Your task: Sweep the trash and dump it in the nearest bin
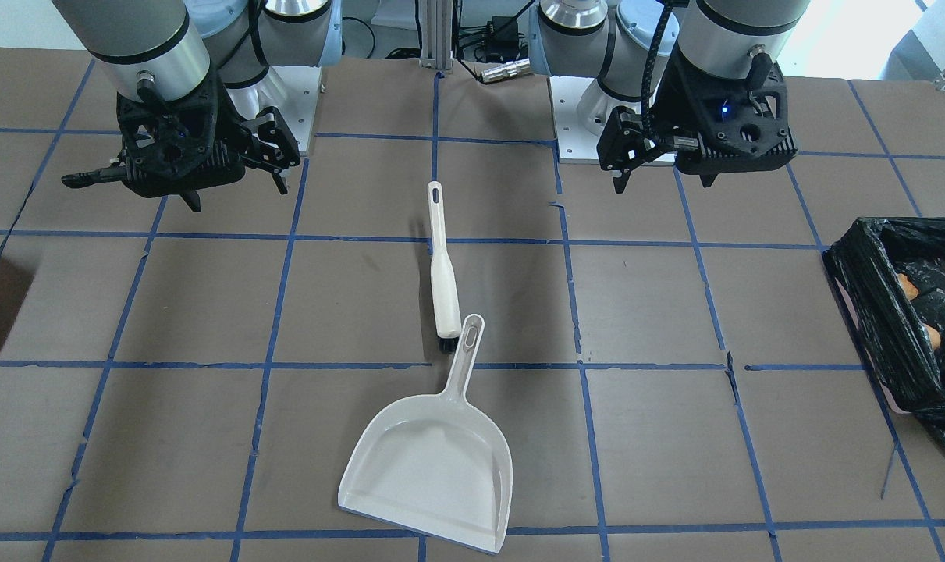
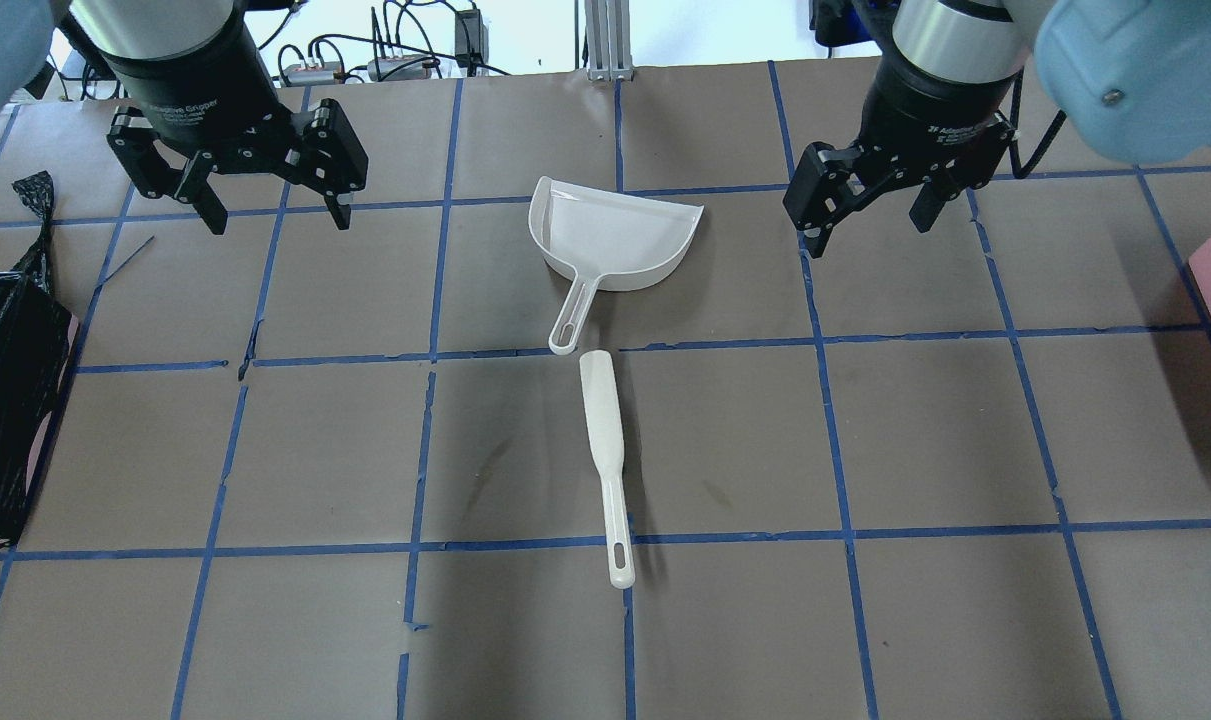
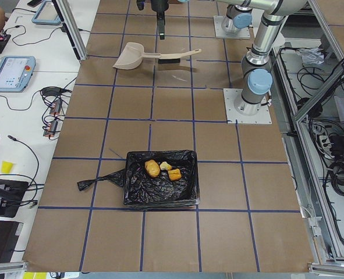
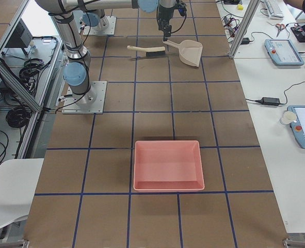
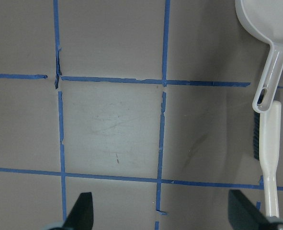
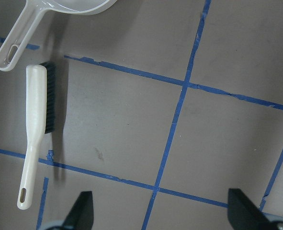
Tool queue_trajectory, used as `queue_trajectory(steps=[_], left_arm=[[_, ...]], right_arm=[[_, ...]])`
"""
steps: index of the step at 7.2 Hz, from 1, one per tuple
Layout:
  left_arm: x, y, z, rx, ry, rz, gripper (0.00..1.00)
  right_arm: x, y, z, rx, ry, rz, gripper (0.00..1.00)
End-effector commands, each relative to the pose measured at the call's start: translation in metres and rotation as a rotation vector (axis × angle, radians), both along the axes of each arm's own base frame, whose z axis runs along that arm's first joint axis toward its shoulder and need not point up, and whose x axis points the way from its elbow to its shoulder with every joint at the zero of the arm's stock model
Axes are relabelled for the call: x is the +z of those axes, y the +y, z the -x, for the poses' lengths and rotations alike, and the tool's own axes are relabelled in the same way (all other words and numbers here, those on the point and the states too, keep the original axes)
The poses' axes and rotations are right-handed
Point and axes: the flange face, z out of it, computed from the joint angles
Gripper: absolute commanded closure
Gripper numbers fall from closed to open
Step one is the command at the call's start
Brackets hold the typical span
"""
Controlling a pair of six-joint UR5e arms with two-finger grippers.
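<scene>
Overhead exterior view. How do the hands stand?

Left gripper and right gripper flank the dustpan, one on each side. Both are raised off the table with jaws spread wide and nothing in them.

And the tools?

The dustpan lies flat and empty. The brush lies in line with the dustpan's handle, its head at the handle's tip. I cannot tell whether they touch. In my judgement they are parked clear of both hands because no sweeping is left.

Where is the trash?

The trash is in the bin, well apart from the dustpan on the robot's left. All three pieces rest on the black liner, and none is visible near the dustpan.

Finding?

The task looks complete. The wide, unloaded jaws suit a finished release rather than a pending grasp.
</scene>
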Motion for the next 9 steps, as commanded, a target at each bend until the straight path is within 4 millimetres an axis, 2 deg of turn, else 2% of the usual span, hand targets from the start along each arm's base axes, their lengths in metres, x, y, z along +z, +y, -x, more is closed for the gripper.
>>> queue_trajectory(steps=[1, 9], left_arm=[[-0.0001, 0.0001, 0.0002, 0.0, -0.002, 0.0, 0.0], [-0.0001, -0.0001, -0.0006, 0.0, -0.002, 0.0, 0.0]], right_arm=[[-0.0001, 0.0001, 0.0008, 0.0, 0.008, 0.0, 0.0], [0.0008, -0.0001, 0.0, -0.001, 0.0, 0.003, 0.0]])
